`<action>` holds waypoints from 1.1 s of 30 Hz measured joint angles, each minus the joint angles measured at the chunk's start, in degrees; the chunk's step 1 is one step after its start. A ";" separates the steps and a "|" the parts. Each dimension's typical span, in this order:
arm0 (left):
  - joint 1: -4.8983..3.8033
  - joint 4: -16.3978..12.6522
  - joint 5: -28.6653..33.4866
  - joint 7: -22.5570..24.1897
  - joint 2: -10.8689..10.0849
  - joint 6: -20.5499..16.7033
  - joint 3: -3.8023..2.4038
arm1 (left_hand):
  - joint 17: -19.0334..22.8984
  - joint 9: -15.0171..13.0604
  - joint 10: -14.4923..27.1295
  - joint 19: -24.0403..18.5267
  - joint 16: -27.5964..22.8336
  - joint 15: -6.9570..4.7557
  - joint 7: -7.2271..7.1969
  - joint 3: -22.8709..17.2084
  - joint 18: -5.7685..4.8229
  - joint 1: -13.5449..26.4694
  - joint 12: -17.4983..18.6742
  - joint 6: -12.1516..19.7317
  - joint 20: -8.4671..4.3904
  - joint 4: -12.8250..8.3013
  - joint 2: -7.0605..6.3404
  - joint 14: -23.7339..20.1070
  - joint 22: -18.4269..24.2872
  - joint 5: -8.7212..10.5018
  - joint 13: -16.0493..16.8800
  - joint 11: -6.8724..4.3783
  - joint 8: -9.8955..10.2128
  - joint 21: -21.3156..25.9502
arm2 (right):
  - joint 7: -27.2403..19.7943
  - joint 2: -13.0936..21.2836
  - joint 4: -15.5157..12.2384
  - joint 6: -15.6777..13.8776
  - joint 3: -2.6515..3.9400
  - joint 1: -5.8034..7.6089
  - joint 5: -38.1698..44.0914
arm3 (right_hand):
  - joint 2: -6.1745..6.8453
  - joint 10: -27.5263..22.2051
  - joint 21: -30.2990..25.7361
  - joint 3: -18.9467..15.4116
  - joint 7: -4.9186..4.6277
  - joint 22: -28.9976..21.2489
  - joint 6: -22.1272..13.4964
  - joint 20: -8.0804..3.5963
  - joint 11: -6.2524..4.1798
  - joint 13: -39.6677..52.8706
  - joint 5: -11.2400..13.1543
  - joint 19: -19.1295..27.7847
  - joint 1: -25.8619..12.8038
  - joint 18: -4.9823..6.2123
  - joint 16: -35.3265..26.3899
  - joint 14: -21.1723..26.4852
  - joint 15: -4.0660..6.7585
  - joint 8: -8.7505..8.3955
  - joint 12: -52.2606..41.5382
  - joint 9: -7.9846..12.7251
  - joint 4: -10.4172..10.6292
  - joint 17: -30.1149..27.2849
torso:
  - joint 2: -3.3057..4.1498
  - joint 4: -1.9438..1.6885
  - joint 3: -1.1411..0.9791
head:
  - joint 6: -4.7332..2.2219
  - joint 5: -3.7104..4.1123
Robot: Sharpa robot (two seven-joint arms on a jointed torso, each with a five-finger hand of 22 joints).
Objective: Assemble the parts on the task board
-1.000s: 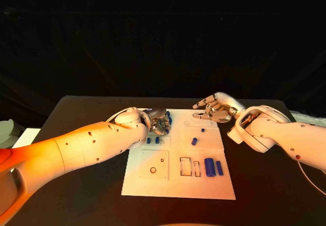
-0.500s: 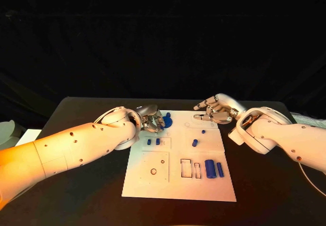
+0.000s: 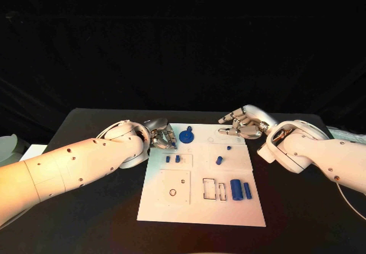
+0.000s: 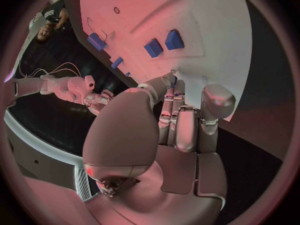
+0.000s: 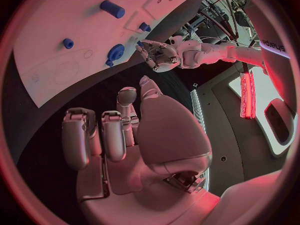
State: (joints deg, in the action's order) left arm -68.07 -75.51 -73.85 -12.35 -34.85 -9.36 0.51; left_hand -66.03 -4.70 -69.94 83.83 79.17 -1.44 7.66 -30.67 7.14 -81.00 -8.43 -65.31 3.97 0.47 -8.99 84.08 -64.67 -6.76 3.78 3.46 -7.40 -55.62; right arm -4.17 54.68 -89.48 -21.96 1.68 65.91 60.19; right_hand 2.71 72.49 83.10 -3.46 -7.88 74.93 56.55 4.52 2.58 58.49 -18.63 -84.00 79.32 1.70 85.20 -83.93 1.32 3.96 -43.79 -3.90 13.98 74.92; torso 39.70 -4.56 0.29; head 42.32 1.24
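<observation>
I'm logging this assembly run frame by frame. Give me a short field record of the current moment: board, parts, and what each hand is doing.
board: white task board in the middle of the black table
round part: blue round part lies near the board's far left corner
small parts: two blue pieces side by side on the left; two more mid-board
large parts: two blue cylinders near the right edge
left hand: left hand at the board's far left edge, beside the round part, holding a small blue piece
right hand: right hand fingers curled, over the board's far right corner, holding nothing

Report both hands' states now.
Left hand: fingers curled, holding a small blue piece, beside the round blue part.
Right hand: curled, holding nothing.
</observation>
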 measured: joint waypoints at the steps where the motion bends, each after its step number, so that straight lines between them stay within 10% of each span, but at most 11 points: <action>1: 0.00 0.06 0.03 -0.10 -0.05 0.06 0.00 | 0.00 0.00 0.00 0.00 0.00 0.00 0.00 0.00 -0.01 0.00 0.00 0.00 0.00 0.00 0.00 0.00 0.00 0.00 0.00 0.00 0.00 0.00 | 0.00 0.00 0.01 0.00 0.00 0.00 0.00 | 0.00 0.00 0.00 0.00 0.00 0.00 0.00 0.00 0.00 0.00 0.00 0.00 0.00 0.00 0.00 0.00 0.00 0.00 0.00 0.00 0.00 0.00 | 0.01 0.01 0.00 | 0.00 -0.03; 33: 0.03 1.50 0.18 -0.64 1.28 1.39 0.27 | -0.07 0.02 -0.40 0.00 0.00 0.00 -0.01 0.00 0.00 0.21 0.28 0.02 0.00 0.00 -0.23 0.00 -0.32 0.00 0.14 0.01 0.15 0.00 | -0.02 -0.24 0.04 0.00 0.00 -0.01 -0.05 | 0.00 0.00 0.00 0.00 0.00 -0.02 0.00 0.00 0.00 0.01 0.00 0.00 0.00 0.00 0.00 0.00 0.00 0.00 0.00 0.00 0.00 -0.01 | 0.04 0.13 -0.07 | 0.05 -0.12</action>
State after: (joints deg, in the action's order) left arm -68.04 -74.01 -73.67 -13.00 -33.56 -7.97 0.79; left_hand -66.10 -4.68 -70.34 83.83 79.17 -1.44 7.65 -30.67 7.14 -80.79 -8.16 -65.29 3.97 0.47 -9.22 84.08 -65.00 -6.76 3.93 3.47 -7.25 -55.62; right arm -4.19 54.44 -89.44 -21.96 1.68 65.90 60.14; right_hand 2.71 72.49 83.10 -3.46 -7.88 74.91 56.55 4.52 2.58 58.49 -18.63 -84.00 79.32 1.70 85.20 -83.93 1.33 3.96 -43.78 -3.90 13.98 74.90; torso 39.75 -4.44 0.23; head 42.38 1.12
